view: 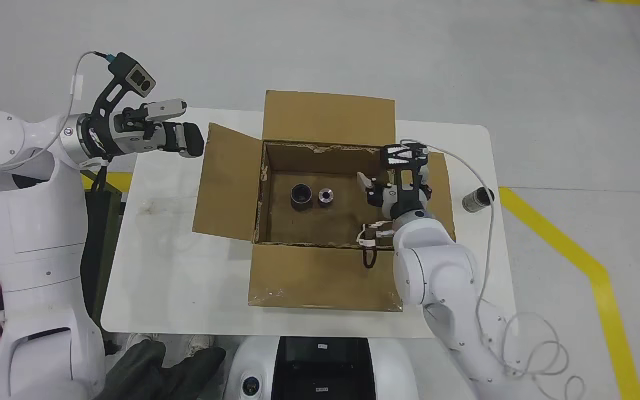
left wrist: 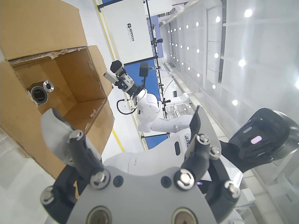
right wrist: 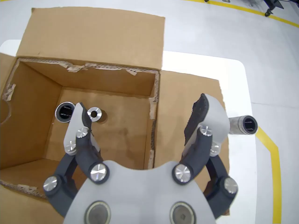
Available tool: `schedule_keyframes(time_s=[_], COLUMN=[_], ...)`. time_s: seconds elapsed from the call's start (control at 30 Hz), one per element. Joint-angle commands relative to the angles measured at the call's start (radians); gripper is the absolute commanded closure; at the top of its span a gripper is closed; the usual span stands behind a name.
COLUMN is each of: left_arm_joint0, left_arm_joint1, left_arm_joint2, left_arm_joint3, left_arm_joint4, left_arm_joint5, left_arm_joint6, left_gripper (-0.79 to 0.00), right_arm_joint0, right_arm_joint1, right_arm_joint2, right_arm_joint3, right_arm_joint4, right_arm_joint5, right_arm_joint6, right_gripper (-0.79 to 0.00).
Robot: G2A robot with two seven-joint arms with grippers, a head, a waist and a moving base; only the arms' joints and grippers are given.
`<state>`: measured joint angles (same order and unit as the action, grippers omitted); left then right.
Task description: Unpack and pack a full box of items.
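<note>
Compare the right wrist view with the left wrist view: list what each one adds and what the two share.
Right wrist view: a metal cylinder standing on the white table beside the cardboard box.
Left wrist view: the left gripper, open, held outside the box and facing it.
Both: the opened box, a wide dark-bored cylinder and a small metal ring on its floor, and the right gripper, open over the box's wall.

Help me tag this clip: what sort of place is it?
Probably a factory or lab hall: yellow floor lines, a high ceiling with rows of lights, a white table holding a cardboard box.
</note>
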<state>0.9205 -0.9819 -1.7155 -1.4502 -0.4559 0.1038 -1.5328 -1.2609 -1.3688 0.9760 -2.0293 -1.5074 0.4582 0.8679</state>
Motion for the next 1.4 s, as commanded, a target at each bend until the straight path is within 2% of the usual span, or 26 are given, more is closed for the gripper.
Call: schedule_keyframes(time_s=[0.0,0.5,0.8,0.9,1.07,1.3,1.37], left_arm_joint0=[0.000,0.000,0.000,0.000,0.000,0.000,0.000], left_arm_joint1=[0.000,0.000,0.000,0.000,0.000,0.000,0.000], left_arm_joint2=[0.000,0.000,0.000,0.000,0.000,0.000,0.000], left_arm_joint3=[0.000,0.000,0.000,0.000,0.000,0.000,0.000], left_arm_joint4=[0.000,0.000,0.000,0.000,0.000,0.000,0.000], left_arm_joint5=[0.000,0.000,0.000,0.000,0.000,0.000,0.000], left_arm_joint6=[0.000,0.000,0.000,0.000,0.000,0.000,0.000], left_gripper=[-0.785,-0.785,-0.785,-0.785,-0.785,-0.785,-0.785], right_arm_joint0=[0.006,0.093,0.159,0.182,0.227,0.242,0.242], right_arm_joint1=[-0.005,-0.039,-0.061,-0.068,-0.074,-0.075,-0.074], right_arm_joint2=[-0.025,-0.092,-0.118,-0.127,-0.097,-0.076,-0.069], right_arm_joint3=[0.005,0.102,0.199,0.235,0.292,0.309,0.312], right_arm_joint4=[-0.001,0.081,0.107,0.138,0.209,0.232,0.232], right_arm_joint5=[-0.014,-0.164,-0.206,-0.248,-0.299,-0.353,-0.366], right_arm_joint6=[0.000,0.059,0.101,0.134,0.172,0.222,0.234], right_gripper=[-0.785,-0.785,-0.785,-0.785,-0.785,-0.785,-0.751])
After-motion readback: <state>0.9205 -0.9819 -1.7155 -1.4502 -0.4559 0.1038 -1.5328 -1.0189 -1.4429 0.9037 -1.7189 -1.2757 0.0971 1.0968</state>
